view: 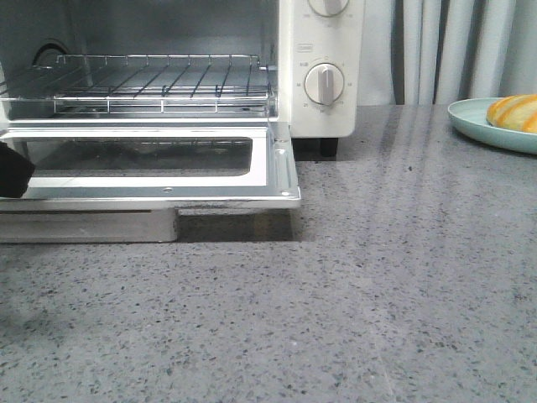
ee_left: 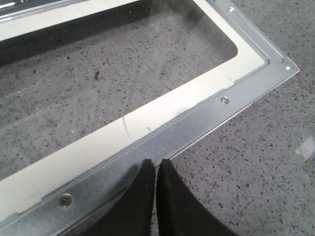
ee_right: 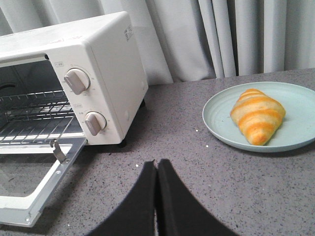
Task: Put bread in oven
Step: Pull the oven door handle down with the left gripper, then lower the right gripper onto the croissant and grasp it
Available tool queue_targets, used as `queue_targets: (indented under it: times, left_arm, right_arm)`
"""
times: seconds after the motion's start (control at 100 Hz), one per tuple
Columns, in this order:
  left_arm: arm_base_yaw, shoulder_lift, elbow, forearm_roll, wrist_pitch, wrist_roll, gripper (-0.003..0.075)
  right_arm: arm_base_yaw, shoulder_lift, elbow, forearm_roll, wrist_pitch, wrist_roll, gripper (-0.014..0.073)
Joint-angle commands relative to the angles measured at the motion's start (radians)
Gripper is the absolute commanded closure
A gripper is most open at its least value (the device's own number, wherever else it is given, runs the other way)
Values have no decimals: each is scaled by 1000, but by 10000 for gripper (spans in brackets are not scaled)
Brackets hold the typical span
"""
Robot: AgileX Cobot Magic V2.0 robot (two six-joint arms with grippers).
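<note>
Bread [ee_right: 258, 116], a golden-orange, cream-striped roll, is lying on a pale-blue plate [ee_right: 295, 137] beside the cream-white oven [ee_right: 106, 73], its door hanging open; both tools [ee_left: 156, 169] [ee_right: 157, 169] are sitting closed and empty.

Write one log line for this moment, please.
oven: door open | bread: on plate | left claw: shut | right claw: shut, empty

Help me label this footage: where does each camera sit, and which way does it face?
Front: low over the speckled grey countertop, facing the cream-white toaster oven with lowered glass door; dark left gripper tip at the edge.
Left wrist: above the door's metal edge; shut left gripper.
Right wrist: facing oven and striped orange bread on pale blue plate; shut right gripper.
All show the door.
</note>
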Motion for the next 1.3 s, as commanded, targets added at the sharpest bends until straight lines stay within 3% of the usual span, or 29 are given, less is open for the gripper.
queue_targets:
  times: [0.0,0.11,0.31,0.49,0.58,0.67,0.8,1.01,1.29]
  left_arm:
    - [1,-17,-25,-35,3,-1,742]
    - [1,-64,-31,-43,35,-53,742]
    - [1,-301,-58,-125,28,-71,742]
    - [1,-529,-90,-128,31,-71,742]
    - [1,-622,-90,-118,33,-71,742]
    - [1,-696,-90,-98,33,-71,742]
    - [1,-757,-90,-88,33,-71,742]
    - [1,-768,-90,-68,31,-71,742]
    - [1,-768,-90,-57,31,-71,742]
  right_arm:
    - [1,44,-57,-14,-86,-12,662]
    - [1,149,-161,-69,-53,-12,662]
    - [-4,475,-466,-271,200,-12,662]
    - [-4,742,-691,-297,263,-10,655]
    - [-14,862,-779,-291,271,-10,584]
    - [-61,962,-852,-234,286,-10,452]
    - [-172,1071,-899,-157,283,-12,299]
    - [-316,1200,-900,-116,261,-12,296]
    - [-327,1380,-900,-79,218,-12,296]
